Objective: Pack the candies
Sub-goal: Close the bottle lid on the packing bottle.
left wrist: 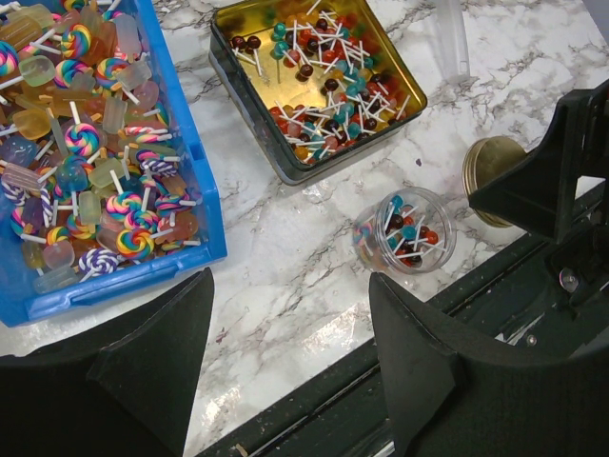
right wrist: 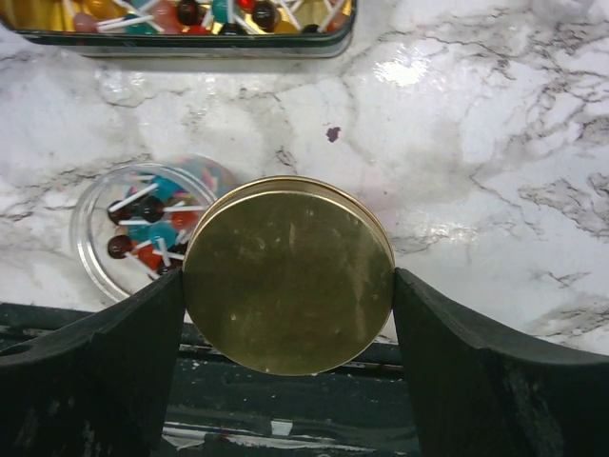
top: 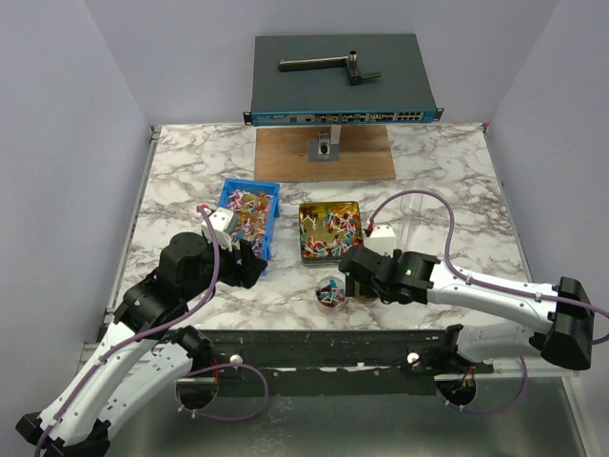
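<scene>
Small candies on white sticks (top: pixel 329 230) lie in a square gold tin (top: pixel 301 238), also seen in the left wrist view (left wrist: pixel 319 81). A clear round jar (top: pixel 330 291) near the table's front edge holds several of them (left wrist: pixel 404 228). My right gripper (right wrist: pixel 288 281) is shut on a round gold lid (right wrist: pixel 288 274), held just right of the jar (right wrist: pixel 105 233) and partly over it. My left gripper (left wrist: pixel 290 286) is open and empty, high over bare marble between the blue bin (left wrist: pixel 205 190) and the jar. The lid also shows in the left wrist view (left wrist: pixel 487 164).
The blue bin (top: pixel 273 224), left of the tin, is full of swirl lollipops and jelly sweets. A network switch (top: pixel 343 90) stands on a wooden board at the back. A clear plastic piece (top: pixel 411 214) stands right of the tin. A black rail (top: pixel 314 343) runs along the front edge.
</scene>
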Controlling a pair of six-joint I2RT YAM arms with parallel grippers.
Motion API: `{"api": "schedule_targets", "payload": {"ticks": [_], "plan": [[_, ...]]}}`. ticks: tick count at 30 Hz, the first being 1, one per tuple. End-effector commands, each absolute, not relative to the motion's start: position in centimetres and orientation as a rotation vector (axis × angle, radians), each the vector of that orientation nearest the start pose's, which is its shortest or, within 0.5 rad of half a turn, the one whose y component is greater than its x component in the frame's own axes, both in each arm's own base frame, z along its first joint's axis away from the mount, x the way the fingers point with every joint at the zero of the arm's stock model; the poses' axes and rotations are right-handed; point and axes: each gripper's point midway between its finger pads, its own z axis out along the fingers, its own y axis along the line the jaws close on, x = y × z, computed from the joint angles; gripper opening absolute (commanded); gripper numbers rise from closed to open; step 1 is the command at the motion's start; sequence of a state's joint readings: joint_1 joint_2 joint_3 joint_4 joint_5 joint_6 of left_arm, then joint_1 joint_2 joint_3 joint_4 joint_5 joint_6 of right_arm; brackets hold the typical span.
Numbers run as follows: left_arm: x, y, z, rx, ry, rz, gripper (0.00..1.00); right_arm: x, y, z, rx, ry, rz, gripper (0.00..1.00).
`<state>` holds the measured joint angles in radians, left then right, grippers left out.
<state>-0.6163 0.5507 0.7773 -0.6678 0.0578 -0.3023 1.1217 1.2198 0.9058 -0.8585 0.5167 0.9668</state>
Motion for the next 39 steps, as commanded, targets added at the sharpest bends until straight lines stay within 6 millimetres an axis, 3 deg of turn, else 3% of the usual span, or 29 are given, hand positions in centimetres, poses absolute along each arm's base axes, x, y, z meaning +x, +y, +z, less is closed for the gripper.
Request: {"api": "schedule_targets", "payload": {"ticks": [1, 19, 39], "plan": [[17.7, -14.7, 22.1, 0.340, 2.041, -0.614, 0.69, 16.4, 21.7, 12.1, -0.141, 2.481, 0.096, 0.69], [17.6, -14.7, 22.1, 0.341, 2.038, -0.617, 0.69, 16.2, 28.7, 11.0, -0.369, 2.527, 0.196, 0.69], [17.5, -14.7, 22.3, 0.339, 2.030, -0.619, 0.69, 15.9, 29.5, 9.0, -0.415, 2.555, 0.165, 0.69]]}}
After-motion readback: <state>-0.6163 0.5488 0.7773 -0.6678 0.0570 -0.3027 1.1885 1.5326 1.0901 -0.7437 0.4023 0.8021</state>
